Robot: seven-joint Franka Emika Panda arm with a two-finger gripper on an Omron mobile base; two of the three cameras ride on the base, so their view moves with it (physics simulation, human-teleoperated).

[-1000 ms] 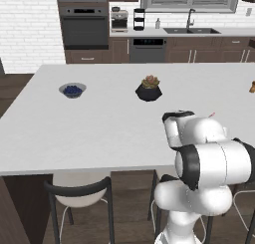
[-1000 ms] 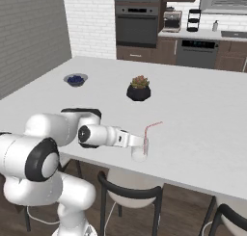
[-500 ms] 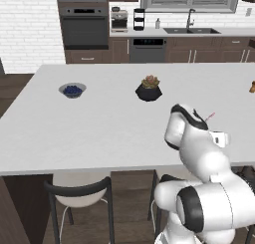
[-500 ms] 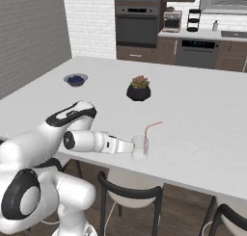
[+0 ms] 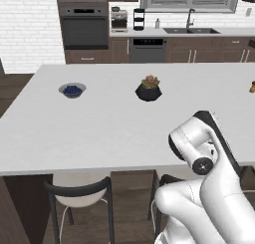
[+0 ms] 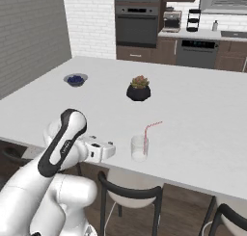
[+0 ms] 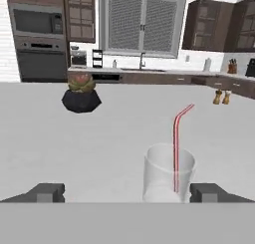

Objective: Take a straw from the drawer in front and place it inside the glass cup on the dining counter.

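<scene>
Hand view: the glass cup (image 7: 168, 173) stands upright on the white top of the dining counter (image 7: 109, 138), directly ahead of the gripper (image 7: 127, 193). The red straw (image 7: 176, 148) stands inside the cup, leaning against its right wall, with its bent upper end pointing to the right above the rim. The two dark fingertips (image 7: 47, 192) are spread wide apart, one on each side of the cup's base, and hold nothing. Farther back on the left sits a dark pot with a small plant (image 7: 81, 94).

Right base view: the cup (image 6: 139, 148) with the straw (image 6: 149, 134) rests near the counter's near edge (image 6: 193, 134), just to the right of the gripper (image 6: 108, 150), apart from it. The potted plant (image 6: 139, 89) is farther in, and a small bowl of dark berries (image 6: 75, 79) lies at the far left.

Left base view: the plant (image 5: 149, 88) and the bowl (image 5: 72, 90) stand on the counter (image 5: 99, 123).
</scene>
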